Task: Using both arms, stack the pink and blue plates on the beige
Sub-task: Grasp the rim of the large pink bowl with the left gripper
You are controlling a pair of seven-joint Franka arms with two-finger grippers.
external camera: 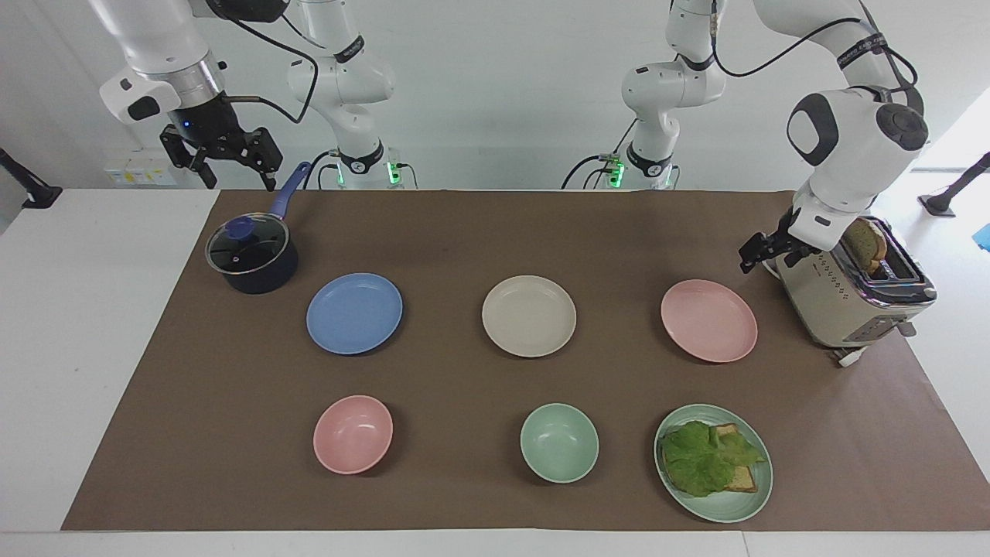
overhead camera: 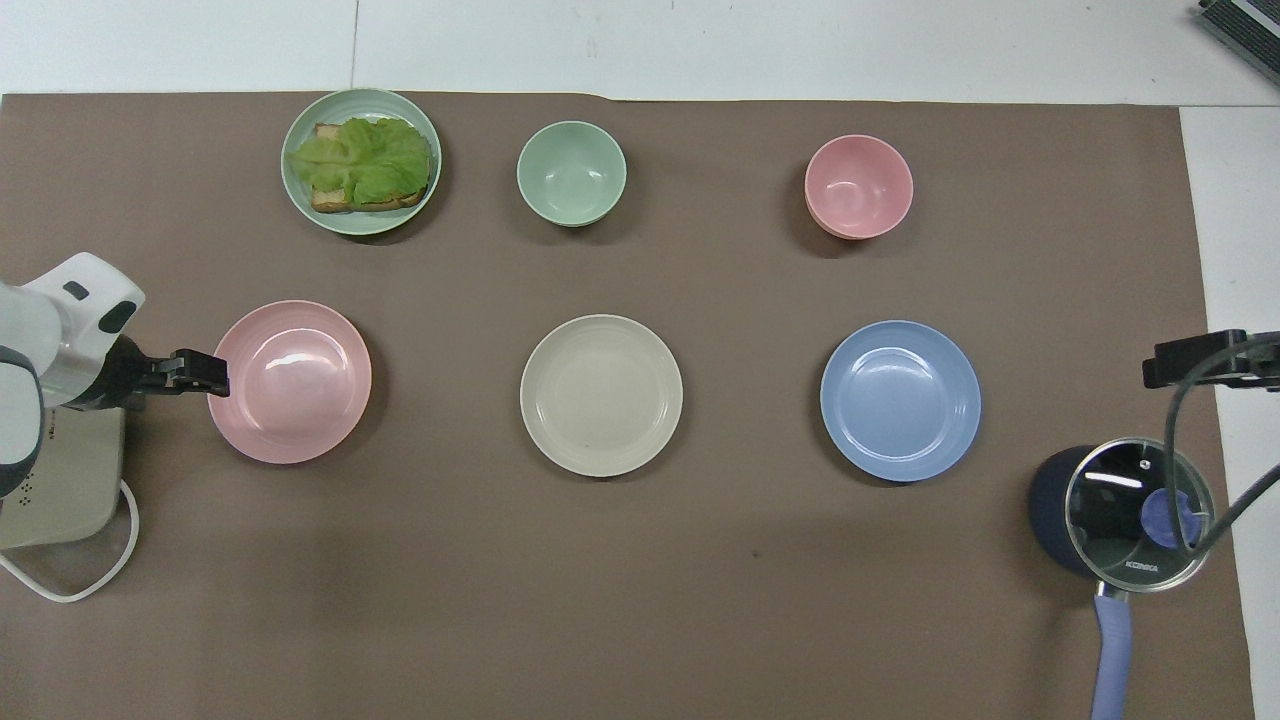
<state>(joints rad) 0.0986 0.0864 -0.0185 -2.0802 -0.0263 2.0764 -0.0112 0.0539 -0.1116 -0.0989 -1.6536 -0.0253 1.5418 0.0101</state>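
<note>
Left tool nears the pink plate; nothing is stacked yet.

The left tool (external camera: 752,255) hangs open and empty between the toaster (external camera: 851,290) and the pink plate (external camera: 708,320); the right tool (external camera: 224,158) waits open and empty above the pot (external camera: 251,257). The blue plate (external camera: 354,313) and the pink plate lie flat on the desk (external camera: 464,232), the beige plate (external camera: 529,316) between them. Likely trouble: the left arm brushing the toaster, or the tool pushing the shallow rim instead of gripping it.
</note>
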